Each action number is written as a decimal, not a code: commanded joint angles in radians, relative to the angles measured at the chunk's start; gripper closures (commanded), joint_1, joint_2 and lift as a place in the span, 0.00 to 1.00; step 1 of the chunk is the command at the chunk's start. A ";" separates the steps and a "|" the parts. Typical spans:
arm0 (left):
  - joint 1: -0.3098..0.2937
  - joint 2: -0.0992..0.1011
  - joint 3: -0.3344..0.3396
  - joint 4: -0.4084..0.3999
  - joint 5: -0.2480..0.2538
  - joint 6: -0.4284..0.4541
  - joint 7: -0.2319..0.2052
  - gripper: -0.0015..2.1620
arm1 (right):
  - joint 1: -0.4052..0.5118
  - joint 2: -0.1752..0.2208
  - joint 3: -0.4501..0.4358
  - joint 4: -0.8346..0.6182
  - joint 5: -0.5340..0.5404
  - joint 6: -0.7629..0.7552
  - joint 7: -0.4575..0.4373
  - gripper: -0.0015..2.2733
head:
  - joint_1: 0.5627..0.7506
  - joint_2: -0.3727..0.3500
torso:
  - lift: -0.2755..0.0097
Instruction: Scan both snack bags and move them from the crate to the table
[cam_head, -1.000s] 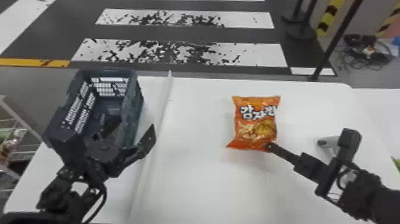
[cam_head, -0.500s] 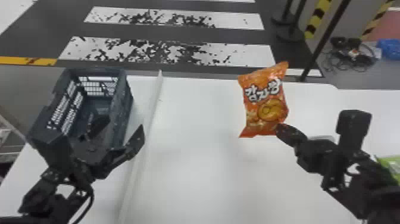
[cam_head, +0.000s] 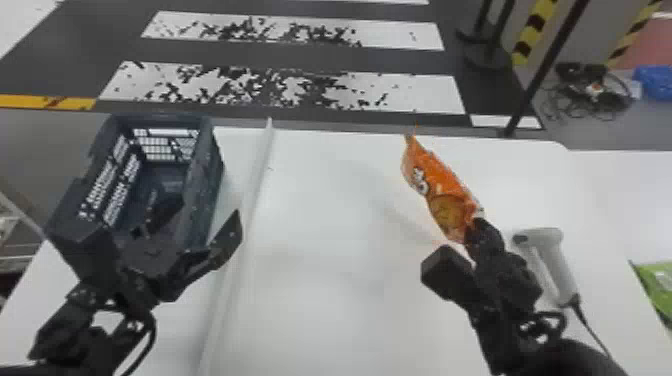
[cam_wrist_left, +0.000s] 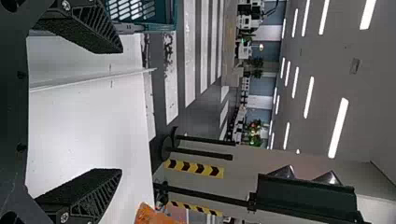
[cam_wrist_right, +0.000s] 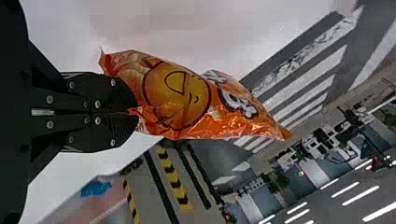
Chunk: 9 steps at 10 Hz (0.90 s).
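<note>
Above the table's right half, my right gripper (cam_head: 480, 232) is shut on the lower end of the orange snack bag (cam_head: 440, 195), which leans up and away, turned partly edge-on. In the right wrist view the right gripper (cam_wrist_right: 133, 112) pinches the orange bag (cam_wrist_right: 187, 100) at one edge. The dark crate (cam_head: 205, 200) stands at the table's left. My left gripper (cam_head: 200, 220) is parked over the crate's near end with its fingers apart; in the left wrist view the left gripper (cam_wrist_left: 119, 112) has nothing between them. A white handheld scanner (cam_head: 547, 255) lies right of the right gripper.
A thin raised strip (cam_head: 235, 250) runs along the white table (cam_head: 320, 300) beside the crate. Something green (cam_head: 657, 285) lies at the right edge. The scanner's cable trails toward the near right. Posts and striped floor stand beyond the far edge.
The orange bag has been lifted from the table and turned from facing the head camera to nearly edge-on, as my right gripper swung around with it. The left arm has kept its pose.
</note>
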 joint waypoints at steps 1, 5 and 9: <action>0.000 -0.001 0.000 -0.002 0.003 -0.011 0.002 0.04 | -0.020 -0.024 0.122 0.117 0.224 0.061 -0.028 0.99 | 0.70 0.47 | 0.66; 0.000 -0.001 0.002 -0.013 0.012 -0.017 0.029 0.04 | 0.001 -0.074 0.312 0.186 0.376 0.193 -0.030 0.08 | 0.70 0.49 | 0.66; -0.003 0.000 0.000 -0.007 0.015 -0.017 0.029 0.04 | 0.064 -0.128 0.283 -0.090 0.060 0.131 0.141 0.02 | 0.70 0.58 | 0.66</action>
